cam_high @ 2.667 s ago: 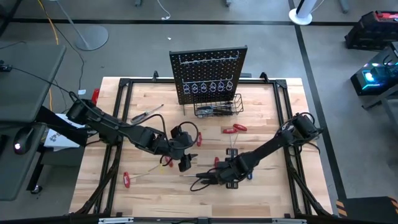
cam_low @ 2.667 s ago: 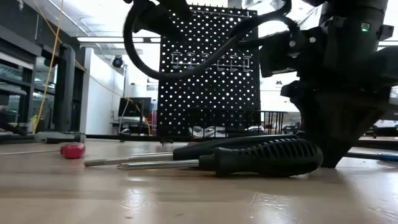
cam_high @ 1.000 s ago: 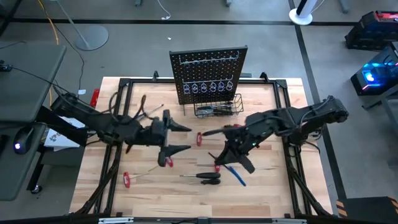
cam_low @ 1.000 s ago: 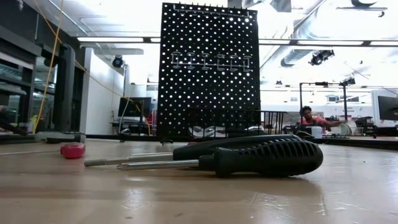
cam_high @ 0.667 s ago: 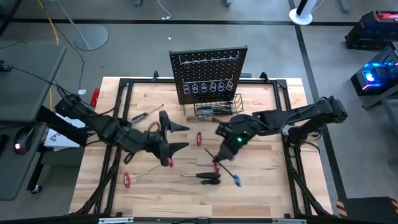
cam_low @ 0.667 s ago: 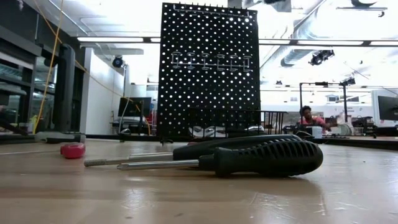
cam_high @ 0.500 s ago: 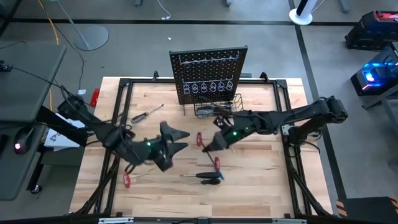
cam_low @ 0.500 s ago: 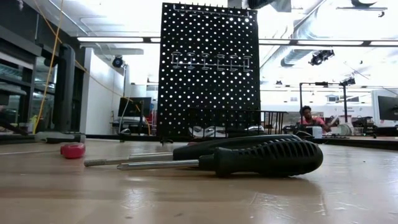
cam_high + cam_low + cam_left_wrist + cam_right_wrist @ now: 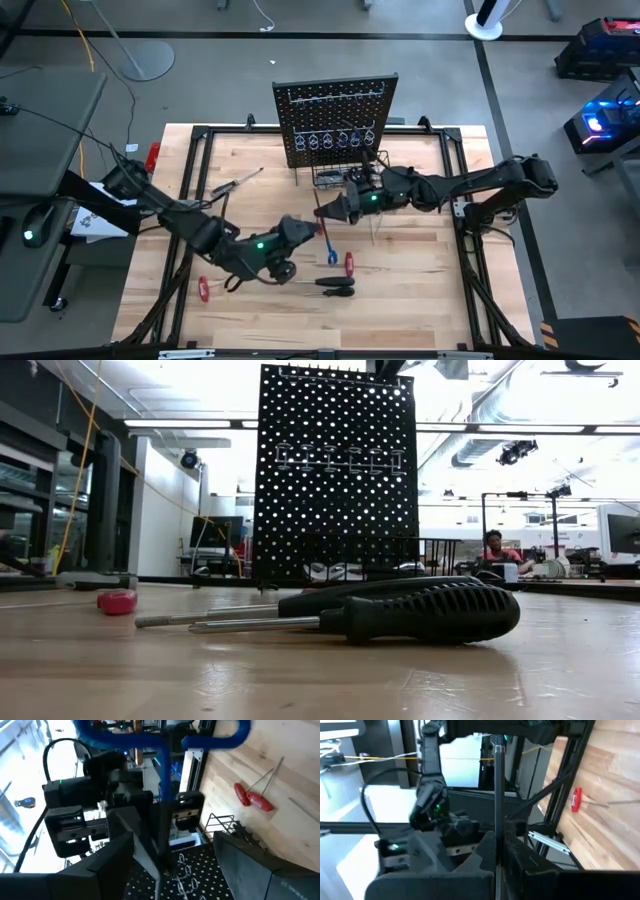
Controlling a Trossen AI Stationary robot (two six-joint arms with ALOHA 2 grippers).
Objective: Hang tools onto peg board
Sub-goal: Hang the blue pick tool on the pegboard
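High view: I have both arms meeting above the middle of the wooden tabletop, in front of the upright black perforated peg board. The right gripper is clamped tight on the thin steel shaft of the blue T-handle key, with the blue crossbar hanging toward the near side. The left gripper stands close beside it with its jaws wide. The left wrist view shows the shaft running between its two dark fingers without visible contact.

I judge the step in hand to be a transfer of the key from right to left.

1. Centre the shaft between the left fingers before closing. An off-centre grip will twist the key.
2. Close the left jaws fully, then release the right. Never open both together.
3. Grip near the crossbar, leaving the bar free for a silver loop hook.
4. Withdraw the right arm clear of the black wire basket.

Other tools, including two black-handled screwdrivers, lie on the table below.
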